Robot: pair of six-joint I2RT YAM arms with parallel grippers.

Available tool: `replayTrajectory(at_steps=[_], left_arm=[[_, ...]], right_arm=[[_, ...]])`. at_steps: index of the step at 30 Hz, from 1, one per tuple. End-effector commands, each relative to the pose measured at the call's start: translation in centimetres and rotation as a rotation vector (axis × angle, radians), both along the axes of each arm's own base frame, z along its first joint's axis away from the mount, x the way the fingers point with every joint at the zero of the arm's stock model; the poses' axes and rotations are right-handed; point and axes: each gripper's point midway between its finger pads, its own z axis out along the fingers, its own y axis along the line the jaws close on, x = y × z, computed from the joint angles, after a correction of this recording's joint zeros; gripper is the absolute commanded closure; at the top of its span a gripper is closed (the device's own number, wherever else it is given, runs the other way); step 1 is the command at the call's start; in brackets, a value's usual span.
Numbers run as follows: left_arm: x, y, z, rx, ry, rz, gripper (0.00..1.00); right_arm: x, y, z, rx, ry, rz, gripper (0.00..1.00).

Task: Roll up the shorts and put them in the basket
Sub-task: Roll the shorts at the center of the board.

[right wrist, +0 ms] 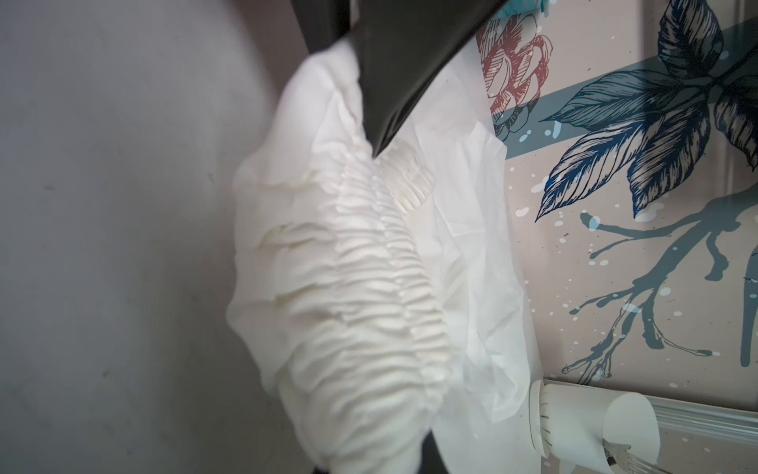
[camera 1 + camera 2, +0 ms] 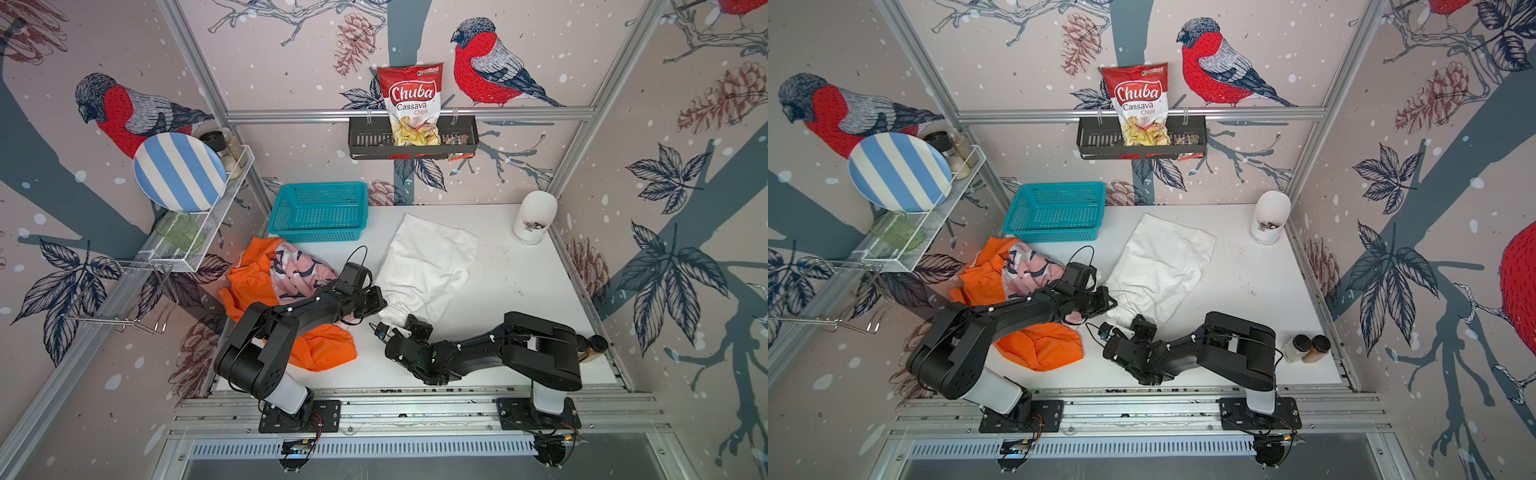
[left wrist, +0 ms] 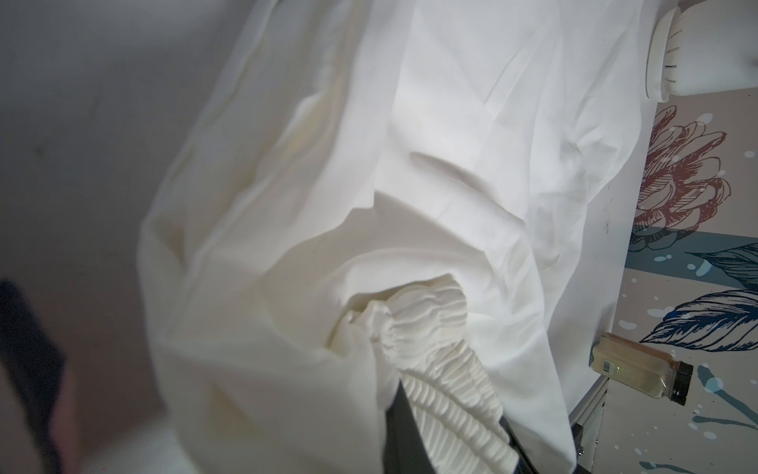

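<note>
The white shorts [image 2: 430, 257] lie spread flat mid-table in both top views, gathered waistband [image 2: 394, 312] toward the front. My left gripper [image 2: 383, 304] is shut on the waistband's left end; in the left wrist view the ruffled elastic [image 3: 443, 369] sits between its dark fingers [image 3: 404, 427]. My right gripper [image 2: 402, 323] is shut on the same waistband from the front, and bunched elastic [image 1: 361, 287] hides most of its jaws. The orange shorts [image 2: 324, 349] and the pink shark-print shorts [image 2: 299, 270] lie heaped at the left, partly under the left arm.
A teal basket [image 2: 320, 212] stands at the back left of the table. A white cutlery holder [image 2: 536, 216] is at the back right, two spice jars [image 2: 1306, 347] at the front right. A wire rack with a striped plate [image 2: 178, 170] hangs on the left wall.
</note>
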Motion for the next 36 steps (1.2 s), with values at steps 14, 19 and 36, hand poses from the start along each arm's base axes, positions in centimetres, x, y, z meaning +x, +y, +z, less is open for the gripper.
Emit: replayTrajectory(at_steps=[14, 19, 36], left_arm=[[2.1, 4.1, -0.4, 0.193, -0.059, 0.092, 0.66], [2.0, 5.5, 1.8, 0.231, -0.109, 0.122, 0.45], [1.4, 1.8, 2.6, 0.218, -0.128, 0.039, 0.41]], right_arm=[[-6.2, 1.7, -5.0, 0.466, 1.015, -0.2, 1.0], [-6.2, 2.7, -3.4, 0.754, 1.343, -0.208, 1.0], [-5.0, 0.7, -4.4, 1.092, 1.791, -0.376, 1.0]])
